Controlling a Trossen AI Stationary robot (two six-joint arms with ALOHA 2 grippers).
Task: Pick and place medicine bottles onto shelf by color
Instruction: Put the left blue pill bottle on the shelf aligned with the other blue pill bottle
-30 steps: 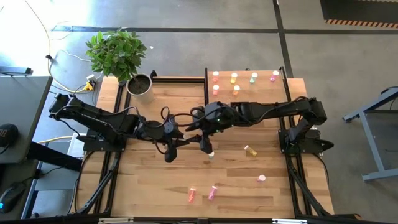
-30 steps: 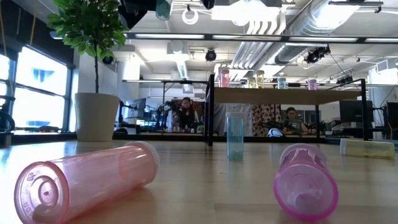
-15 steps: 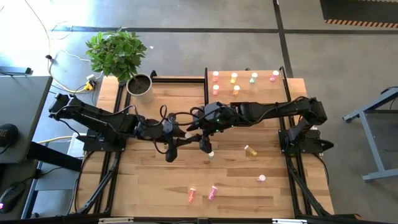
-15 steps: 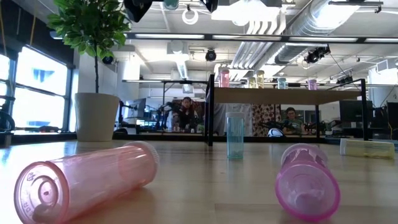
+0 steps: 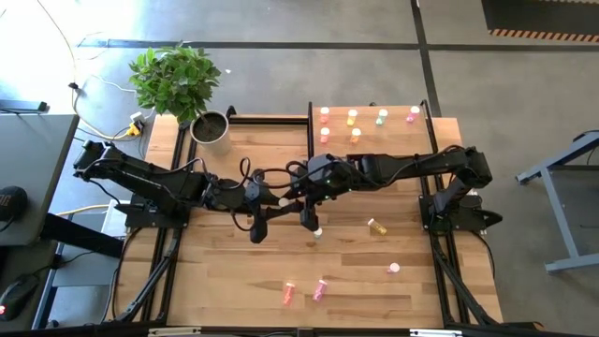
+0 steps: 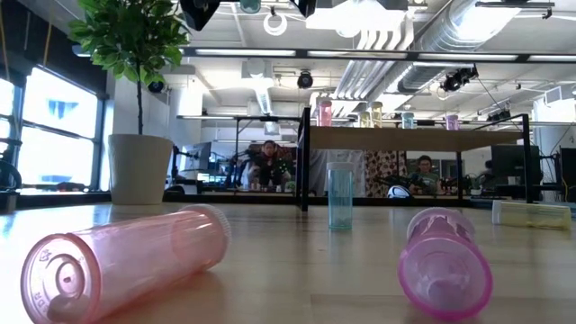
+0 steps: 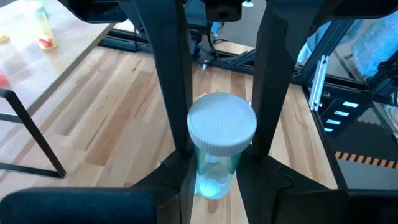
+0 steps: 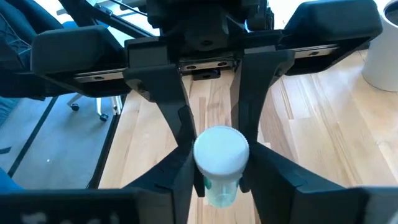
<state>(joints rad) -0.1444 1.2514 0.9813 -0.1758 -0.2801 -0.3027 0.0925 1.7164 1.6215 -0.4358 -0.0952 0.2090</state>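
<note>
The left gripper (image 5: pixel 272 200) held a bottle (image 7: pixel 220 146); the right gripper (image 5: pixel 291 198) closed around it. Next: left lets go.

left arm: reaches to table centre | left gripper (image 5: pixel 281 201): clamped, meets right gripper (image 5: pixel 301 195) | right fingers: seemingly closing in

Six bottles (image 5: pixel 352 116) on the shelf (image 5: pixel 374 131), perhaps six more off it; one plant (image 5: pixel 176 80).
</note>
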